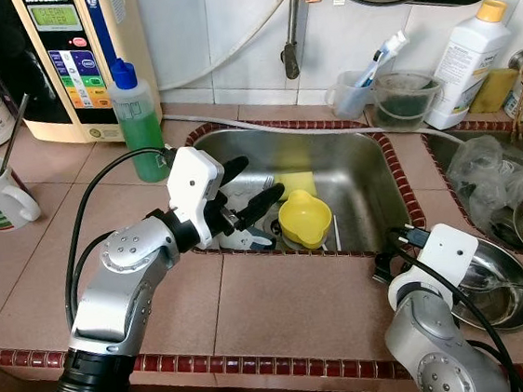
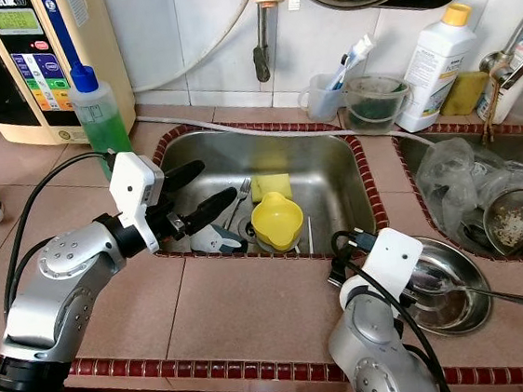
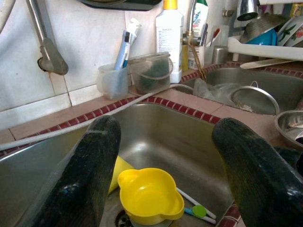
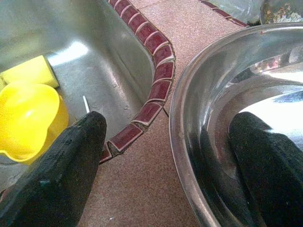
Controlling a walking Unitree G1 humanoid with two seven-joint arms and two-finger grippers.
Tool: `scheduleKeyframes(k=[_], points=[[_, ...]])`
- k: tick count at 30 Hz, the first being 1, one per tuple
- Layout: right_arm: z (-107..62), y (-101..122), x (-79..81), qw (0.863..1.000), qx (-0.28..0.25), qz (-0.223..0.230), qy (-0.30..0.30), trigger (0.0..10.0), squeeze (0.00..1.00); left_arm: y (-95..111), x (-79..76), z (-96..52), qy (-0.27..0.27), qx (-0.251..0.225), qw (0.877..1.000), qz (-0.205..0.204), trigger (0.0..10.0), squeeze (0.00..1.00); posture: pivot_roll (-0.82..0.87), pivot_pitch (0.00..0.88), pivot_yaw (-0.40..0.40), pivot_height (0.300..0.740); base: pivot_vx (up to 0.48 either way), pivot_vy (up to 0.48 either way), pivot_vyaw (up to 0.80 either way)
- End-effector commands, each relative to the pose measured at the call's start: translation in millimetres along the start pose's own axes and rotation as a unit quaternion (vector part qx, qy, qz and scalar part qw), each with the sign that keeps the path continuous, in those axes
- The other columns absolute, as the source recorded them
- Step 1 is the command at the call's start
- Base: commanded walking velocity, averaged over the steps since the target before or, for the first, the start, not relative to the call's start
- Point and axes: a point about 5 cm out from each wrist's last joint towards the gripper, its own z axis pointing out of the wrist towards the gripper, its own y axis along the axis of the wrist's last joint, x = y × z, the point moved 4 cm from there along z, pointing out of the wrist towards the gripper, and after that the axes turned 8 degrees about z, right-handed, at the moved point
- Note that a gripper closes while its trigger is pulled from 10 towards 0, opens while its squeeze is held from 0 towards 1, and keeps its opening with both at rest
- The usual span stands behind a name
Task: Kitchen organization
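Left pincer [image 1: 253, 189] hangs spread wide over the sink [image 1: 361, 162], fingers apart above the yellow cup [image 1: 304, 218] at the drain. Right pincer [image 4: 165, 156], also spread, straddles the steel bowl's [image 4: 222, 94] rim on the table [image 1: 291, 296].

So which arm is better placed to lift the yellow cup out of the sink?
Left, probably. The left gripper hangs open over the sink, fingers aimed at the yellow cup. The right gripper sits open at the steel bowl on the counter, outside the basin.
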Motion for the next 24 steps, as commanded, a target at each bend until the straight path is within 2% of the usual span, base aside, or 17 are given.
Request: scheduleKeyframes(k=[1,24], points=[[-32.3,-20.4,55.5,0.974,0.159,0.151,0.063,10.0,0.0,3.7,-0.8,2.9,-0.006,-0.003,1.0,0.006,10.0,0.0,-0.14,0.111,-0.023,0.74,0.0,0.0,0.0],[-32.3,-20.4,55.5,0.974,0.159,0.151,0.063,10.0,0.0,3.7,-0.8,2.9,-0.006,-0.003,1.0,0.006,10.0,0.0,-0.14,0.111,-0.023,0.74,0.0,0.0,0.0]])
